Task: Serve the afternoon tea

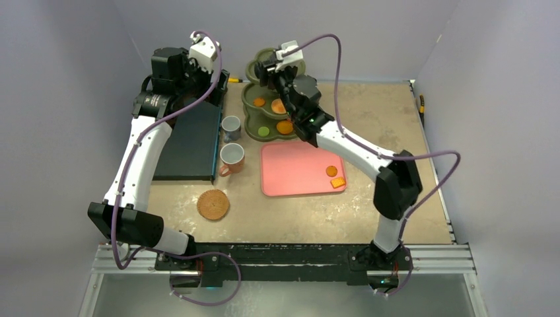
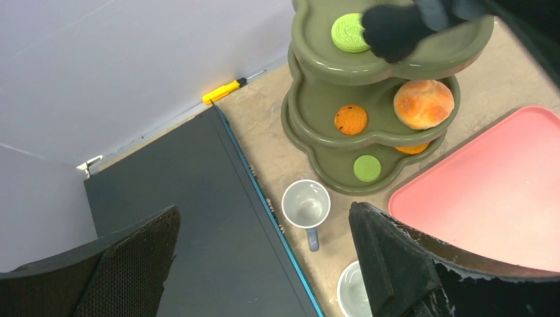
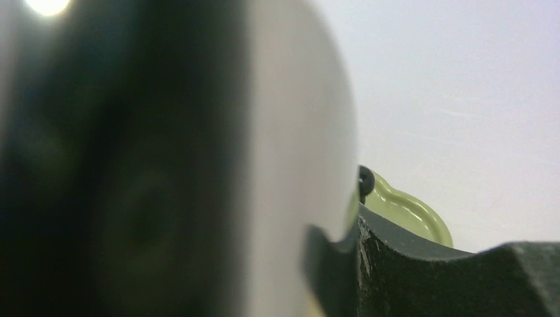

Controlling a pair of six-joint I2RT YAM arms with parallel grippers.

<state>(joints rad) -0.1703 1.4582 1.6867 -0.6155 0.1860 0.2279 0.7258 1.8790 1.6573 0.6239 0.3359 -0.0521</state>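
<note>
The grey mug (image 1: 230, 127) and the orange mug (image 1: 232, 158) stand between a black box and an olive tiered stand (image 1: 251, 99). The stand holds orange rounds (image 1: 285, 127), a bun (image 2: 423, 104) and green rounds (image 2: 350, 32). My left gripper (image 2: 264, 208) is open and empty, high above the box edge and the grey mug (image 2: 306, 205). My right gripper (image 1: 267, 69) is at the stand's top tier, beside the green round. In the right wrist view a blurred pale and dark shape fills the frame against my finger (image 3: 422, 271), so I cannot tell the grip.
A pink tray (image 1: 294, 172) lies right of the mugs with an orange round (image 1: 331, 171) and a waffle square (image 1: 338, 183) on it. A black box (image 1: 191, 142) lies at the left. A brown round disc (image 1: 213, 204) lies near the front. A yellow-handled tool (image 2: 224, 90) lies by the back wall.
</note>
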